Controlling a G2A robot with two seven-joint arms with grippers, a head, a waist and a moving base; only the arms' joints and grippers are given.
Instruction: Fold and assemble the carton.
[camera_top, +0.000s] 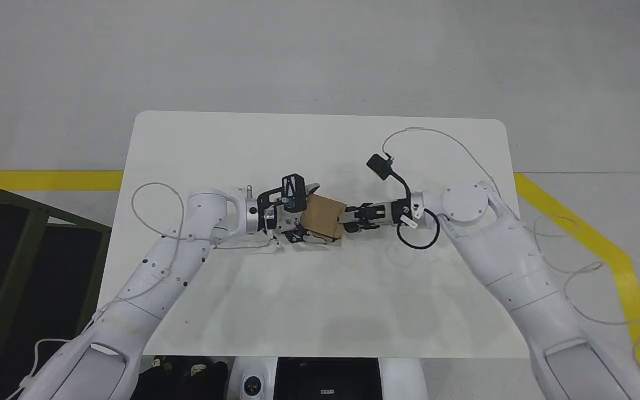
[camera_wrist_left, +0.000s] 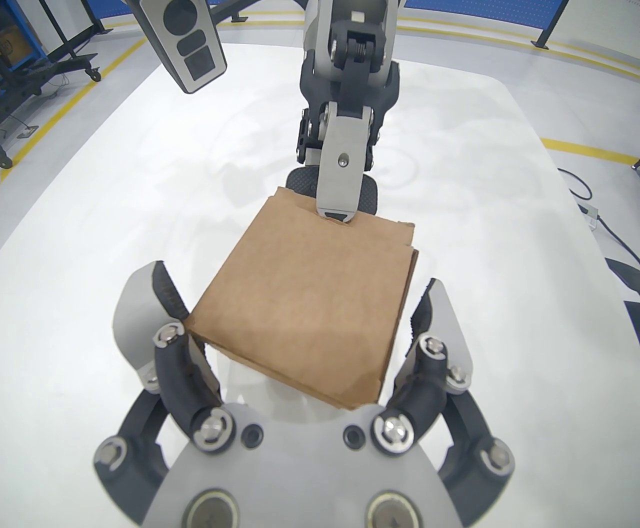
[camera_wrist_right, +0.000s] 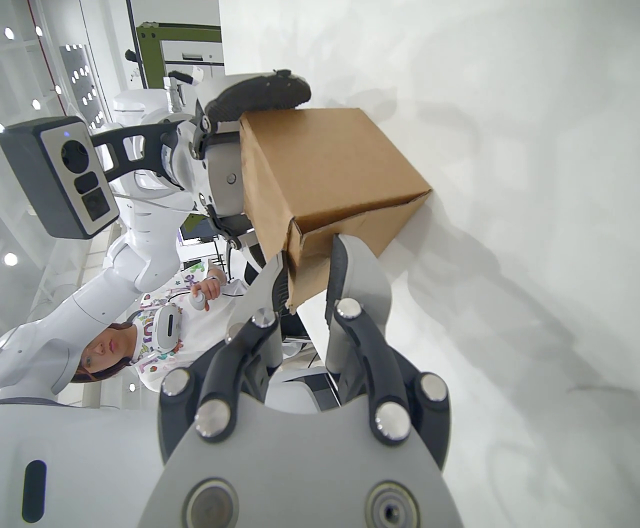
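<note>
The carton (camera_top: 323, 216) is held up over the middle of the table (camera_top: 300, 300), between the 2 arms. The right gripper (camera_wrist_right: 310, 252) pinches a flap (camera_wrist_right: 302, 280) at 1 end. The left gripper (camera_wrist_left: 297, 280) stands spread around the opposite end, 1 finger (camera_wrist_left: 140, 320) touching a corner, so I reckon it need only close.

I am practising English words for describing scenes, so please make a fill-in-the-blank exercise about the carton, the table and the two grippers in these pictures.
1. The carton is ____ in colour.
2. It is held above a table with a ____ top.
3. The gripper pinching the carton's edge belongs to the ____ arm.
4. The left gripper has one finger on each ____ of the carton.
Missing words: brown; white; right; side.
</note>
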